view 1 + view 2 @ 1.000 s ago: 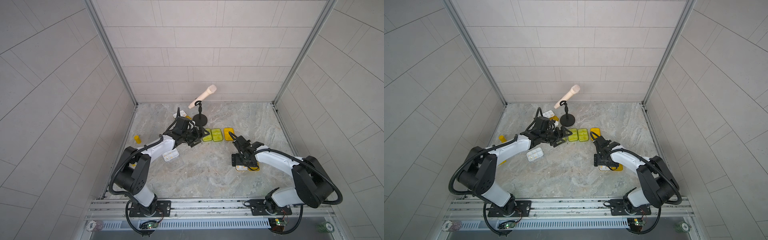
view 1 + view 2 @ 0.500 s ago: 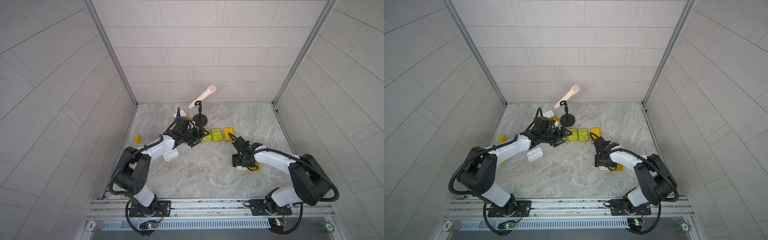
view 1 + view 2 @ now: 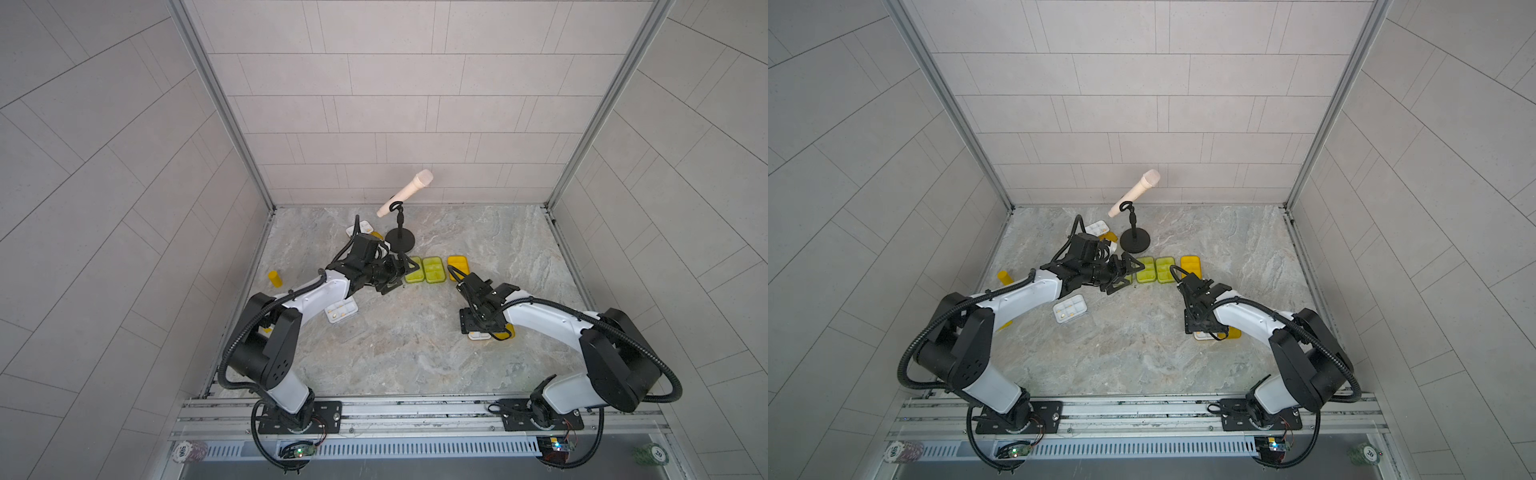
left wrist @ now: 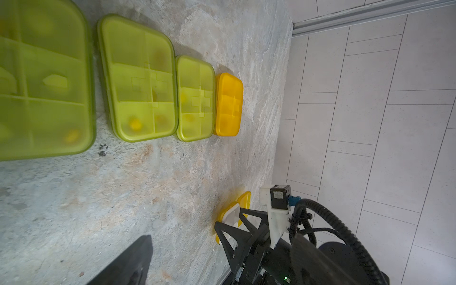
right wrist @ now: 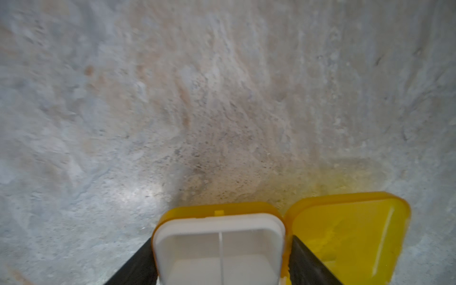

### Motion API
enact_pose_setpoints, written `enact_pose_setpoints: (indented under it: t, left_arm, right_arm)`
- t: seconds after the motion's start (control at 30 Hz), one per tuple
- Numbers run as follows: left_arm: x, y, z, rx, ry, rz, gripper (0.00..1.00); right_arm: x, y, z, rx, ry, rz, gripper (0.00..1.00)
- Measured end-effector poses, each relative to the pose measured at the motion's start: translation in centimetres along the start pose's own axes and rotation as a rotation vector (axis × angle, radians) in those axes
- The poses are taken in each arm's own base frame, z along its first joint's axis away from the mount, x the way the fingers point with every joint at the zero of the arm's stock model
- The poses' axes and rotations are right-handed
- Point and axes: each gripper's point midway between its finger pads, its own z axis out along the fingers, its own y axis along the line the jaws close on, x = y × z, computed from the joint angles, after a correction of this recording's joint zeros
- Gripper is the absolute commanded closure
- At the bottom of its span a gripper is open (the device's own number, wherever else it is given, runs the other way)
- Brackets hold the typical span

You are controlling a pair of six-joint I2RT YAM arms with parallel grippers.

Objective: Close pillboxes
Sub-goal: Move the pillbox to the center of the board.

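My right gripper [image 3: 481, 331] [image 5: 222, 261] is shut on the white tray [image 5: 219, 224] of an orange-yellow pillbox [image 3: 1219, 333], one black finger on each side. The box's lid [image 5: 350, 234] lies flat open beside the tray. My left gripper [image 3: 400, 275] [image 3: 1126, 275] stands open and empty, just left of a row of shut pillboxes: lime green ones [image 4: 140, 81] [image 4: 196, 98] [image 3: 433, 269] and an orange one [image 4: 228, 104] [image 3: 458, 263]. An open white pillbox [image 3: 340, 311] sits by the left forearm. Another open one [image 3: 365, 226] lies at the back.
A microphone [image 3: 405, 193] leans on a black round-based stand [image 3: 401, 241] just behind the left gripper. A small yellow bottle [image 3: 275, 279] stands near the left wall. Tiled walls close in the marble table [image 3: 395, 357] on three sides.
The right gripper's fingers have come together on the open orange-yellow pillbox's tray. The left arm has not moved.
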Motion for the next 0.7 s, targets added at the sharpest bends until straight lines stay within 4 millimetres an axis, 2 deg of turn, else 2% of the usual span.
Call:
enact_pose_setpoints:
  t: [0.2,0.43,0.53,0.7]
  left_arm:
    - [-1.0,1.0,-0.6,-0.026,-0.029,-0.023,0.08]
    - [-4.1,2.8,-2.9,-0.068,-0.125,-0.074,0.08]
    - [-4.9,3.1,-3.6,-0.074,-0.157,-0.082,0.08]
    - [-4.9,2.9,-3.7,-0.071,-0.159,-0.08,0.08]
  right_arm:
    - [-1.1,4.1,-0.2,-0.041,-0.023,-0.04,0.22]
    - [-2.4,8.6,0.7,-0.065,-0.027,-0.046,0.22]
    - [-3.1,9.7,0.9,-0.069,-0.033,-0.026,0.23]
    - [-3.9,10.6,1.6,-0.053,-0.032,0.0,0.23]
